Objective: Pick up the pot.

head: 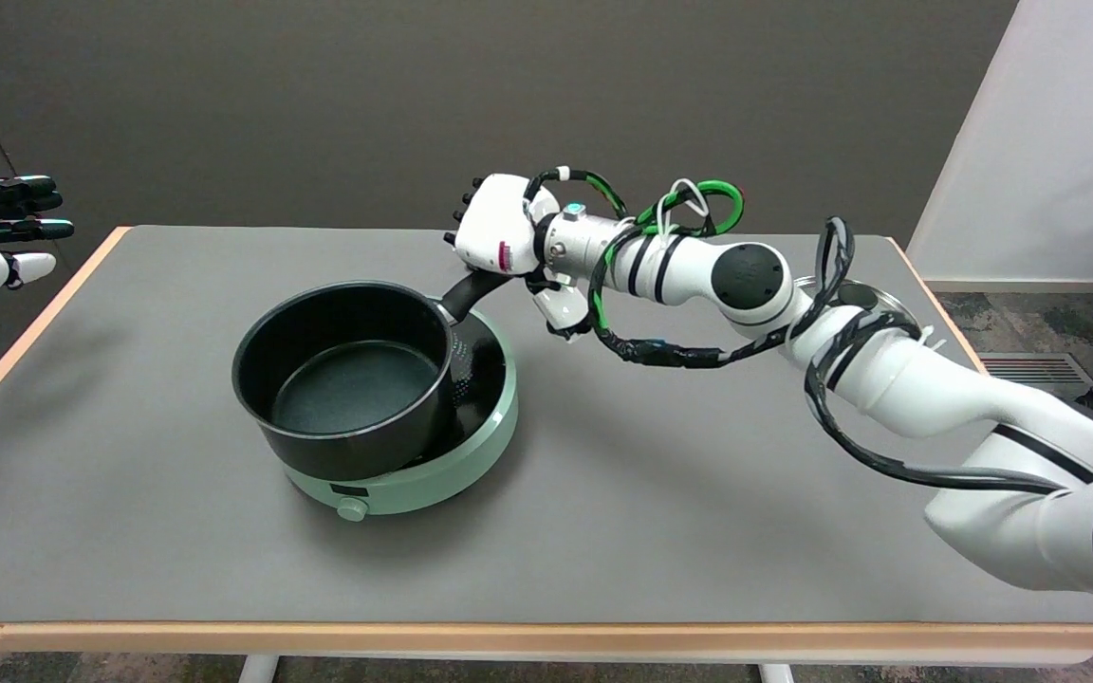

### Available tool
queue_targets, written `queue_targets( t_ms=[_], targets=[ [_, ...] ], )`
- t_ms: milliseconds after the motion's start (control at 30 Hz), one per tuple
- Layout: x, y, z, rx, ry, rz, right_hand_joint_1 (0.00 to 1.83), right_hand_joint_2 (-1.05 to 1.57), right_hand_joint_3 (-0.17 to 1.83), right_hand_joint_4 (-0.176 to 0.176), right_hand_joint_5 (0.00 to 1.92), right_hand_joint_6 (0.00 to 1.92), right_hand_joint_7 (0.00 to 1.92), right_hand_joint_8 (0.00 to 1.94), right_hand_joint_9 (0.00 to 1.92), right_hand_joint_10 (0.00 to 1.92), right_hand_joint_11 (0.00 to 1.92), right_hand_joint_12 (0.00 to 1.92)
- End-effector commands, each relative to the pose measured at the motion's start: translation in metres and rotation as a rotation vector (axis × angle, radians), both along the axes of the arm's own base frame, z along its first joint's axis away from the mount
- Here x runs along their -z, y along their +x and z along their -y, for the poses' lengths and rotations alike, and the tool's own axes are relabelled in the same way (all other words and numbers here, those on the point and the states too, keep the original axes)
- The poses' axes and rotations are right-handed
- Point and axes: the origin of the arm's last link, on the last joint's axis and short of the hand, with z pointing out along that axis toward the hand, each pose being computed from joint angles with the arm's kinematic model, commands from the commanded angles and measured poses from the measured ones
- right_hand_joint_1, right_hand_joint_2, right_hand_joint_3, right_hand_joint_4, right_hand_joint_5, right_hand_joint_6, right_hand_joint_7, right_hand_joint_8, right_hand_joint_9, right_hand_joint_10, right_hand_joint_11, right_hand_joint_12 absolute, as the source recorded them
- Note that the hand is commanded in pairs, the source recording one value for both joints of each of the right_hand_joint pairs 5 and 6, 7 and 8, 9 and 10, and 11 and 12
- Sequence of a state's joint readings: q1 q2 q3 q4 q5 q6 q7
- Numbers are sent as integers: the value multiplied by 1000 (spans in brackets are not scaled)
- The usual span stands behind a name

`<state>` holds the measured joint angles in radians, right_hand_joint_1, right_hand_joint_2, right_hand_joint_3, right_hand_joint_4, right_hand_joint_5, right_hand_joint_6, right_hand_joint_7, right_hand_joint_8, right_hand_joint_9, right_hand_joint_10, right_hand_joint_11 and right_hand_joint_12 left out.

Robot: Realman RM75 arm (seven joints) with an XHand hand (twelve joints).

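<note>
One black pot [349, 379] and one green round burner [471, 446] are seen on the grey bench [129, 512]. The pot is tilted, its far side raised off the burner's plate. Open bench surface lies on all sides. The handle [467, 292] is gripped by the right hand [494, 232], reached in from the right with its back upward.
</note>
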<state>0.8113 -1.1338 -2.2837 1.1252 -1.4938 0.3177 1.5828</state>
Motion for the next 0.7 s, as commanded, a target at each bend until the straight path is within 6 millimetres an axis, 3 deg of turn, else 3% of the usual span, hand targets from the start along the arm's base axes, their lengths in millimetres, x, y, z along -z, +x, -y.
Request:
queue_targets(
  t_ms=[33, 267, 467, 600, 700],
  targets=[
    [3, -7, -12, -4, -4, 20, 1093, -745, 1833, 5, 1091, 1091, 1091, 1091, 1091, 1091, 1091, 1091],
    [7, -9, -12, 1, 0, 27, 1103, -802, 1833, 48, 988, 988, 988, 988, 988, 988, 988, 988],
    [10, -12, -11, 13, -2, 34, 1105, -817, 1833, 51, 980, 980, 980, 980, 980, 980, 980, 980],
    [10, -14, -11, 18, -4, 36, 1093, -754, 1811, 14, 1065, 1065, 1065, 1065, 1065, 1065, 1065, 1065],
    [10, -14, -11, 18, -6, 38, 1095, -668, 1535, -12, 1140, 1140, 1140, 1140, 1140, 1140, 1140, 1140]
  ],
)
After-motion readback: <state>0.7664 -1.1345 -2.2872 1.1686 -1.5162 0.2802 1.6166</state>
